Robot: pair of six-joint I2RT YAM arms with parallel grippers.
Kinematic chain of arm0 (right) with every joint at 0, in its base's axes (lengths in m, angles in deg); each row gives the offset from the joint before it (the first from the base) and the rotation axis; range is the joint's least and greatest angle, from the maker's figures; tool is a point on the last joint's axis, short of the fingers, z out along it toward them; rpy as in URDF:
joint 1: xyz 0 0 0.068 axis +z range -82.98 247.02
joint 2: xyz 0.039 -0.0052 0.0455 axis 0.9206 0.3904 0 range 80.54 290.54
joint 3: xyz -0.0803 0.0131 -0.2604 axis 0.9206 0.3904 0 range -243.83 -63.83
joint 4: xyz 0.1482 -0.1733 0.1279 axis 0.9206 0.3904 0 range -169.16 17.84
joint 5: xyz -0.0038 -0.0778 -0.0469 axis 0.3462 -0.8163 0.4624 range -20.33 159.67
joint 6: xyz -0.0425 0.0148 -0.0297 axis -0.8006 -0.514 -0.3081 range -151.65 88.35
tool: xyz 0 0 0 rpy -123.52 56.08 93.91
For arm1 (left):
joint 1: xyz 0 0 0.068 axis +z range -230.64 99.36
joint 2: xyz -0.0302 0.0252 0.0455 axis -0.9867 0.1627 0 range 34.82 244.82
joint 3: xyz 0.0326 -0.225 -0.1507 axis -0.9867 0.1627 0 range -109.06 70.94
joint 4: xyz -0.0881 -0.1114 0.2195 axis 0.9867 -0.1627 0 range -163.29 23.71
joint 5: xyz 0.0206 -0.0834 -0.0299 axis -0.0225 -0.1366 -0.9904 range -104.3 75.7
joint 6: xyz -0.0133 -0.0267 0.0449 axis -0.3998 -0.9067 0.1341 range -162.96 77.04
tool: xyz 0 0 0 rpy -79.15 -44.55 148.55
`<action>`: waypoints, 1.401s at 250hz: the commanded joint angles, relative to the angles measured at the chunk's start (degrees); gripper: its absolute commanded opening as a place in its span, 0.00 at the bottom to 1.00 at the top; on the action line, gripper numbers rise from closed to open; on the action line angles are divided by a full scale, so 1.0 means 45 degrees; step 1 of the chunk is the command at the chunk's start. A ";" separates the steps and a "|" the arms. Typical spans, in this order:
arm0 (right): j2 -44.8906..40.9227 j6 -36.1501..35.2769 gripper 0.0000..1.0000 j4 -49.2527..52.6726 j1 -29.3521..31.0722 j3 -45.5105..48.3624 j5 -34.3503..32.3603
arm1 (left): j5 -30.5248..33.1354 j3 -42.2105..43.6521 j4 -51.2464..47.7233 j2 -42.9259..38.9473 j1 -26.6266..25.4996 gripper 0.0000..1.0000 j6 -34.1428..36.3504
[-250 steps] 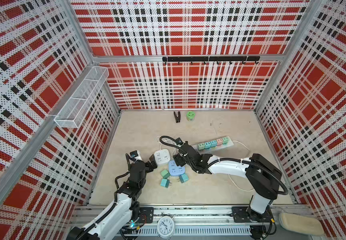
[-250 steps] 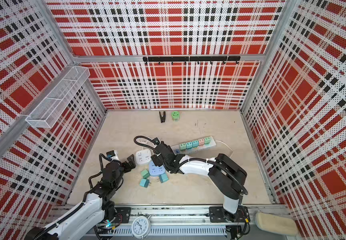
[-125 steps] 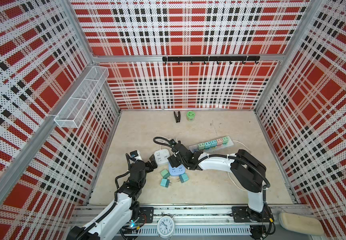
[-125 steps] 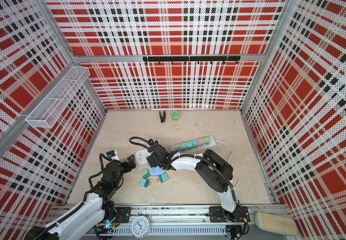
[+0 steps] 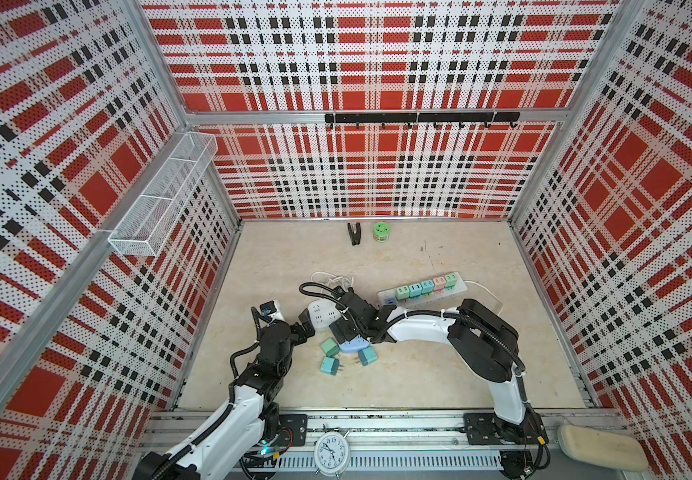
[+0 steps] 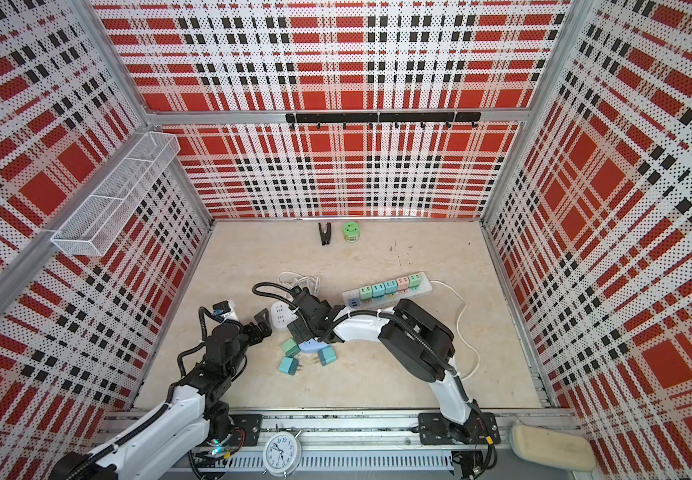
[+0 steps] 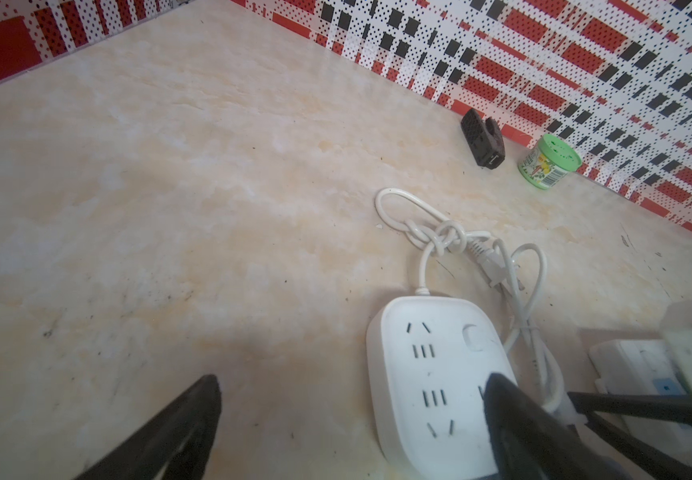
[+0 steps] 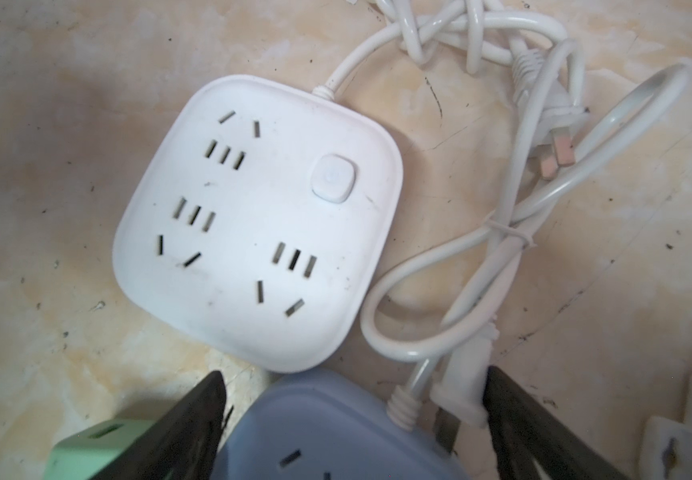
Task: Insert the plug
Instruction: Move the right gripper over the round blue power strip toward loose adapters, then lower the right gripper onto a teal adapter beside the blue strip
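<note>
A white plug [image 8: 462,382] on a white cord lies beside the lavender socket block [image 8: 336,432], close against one finger [image 8: 514,419] of my right gripper [image 8: 356,386]. The right gripper is open and straddles both the block and the plug. In both top views it [image 5: 346,332] [image 6: 300,332] hovers low over the lavender block [image 5: 352,345] [image 6: 313,346]. A white square power strip [image 8: 252,216] [image 5: 322,313] lies just beyond, all sockets empty. My left gripper [image 7: 354,382] [image 5: 306,328] is open and holds nothing, with one finger [image 7: 514,419] over the white strip's [image 7: 431,374] corner.
Three loose teal and green plugs [image 5: 330,347] [image 5: 329,365] [image 5: 367,356] lie around the lavender block. A long strip [image 5: 423,291] carries several coloured plugs. The white strip's knotted cord [image 7: 444,237] trails behind it. A black clip [image 5: 353,233] and a green jar [image 5: 381,232] stand by the back wall.
My right gripper has slid left over the lavender block, its jaws have spread wider and the arm's elbow has folded in. The left arm has stayed still.
</note>
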 commanded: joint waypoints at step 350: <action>-0.6647 0.1789 0.88 -0.0673 0.2141 0.5884 -0.4504 | -0.0366 -0.0291 0.0393 -0.0088 0.0118 0.99 -0.0182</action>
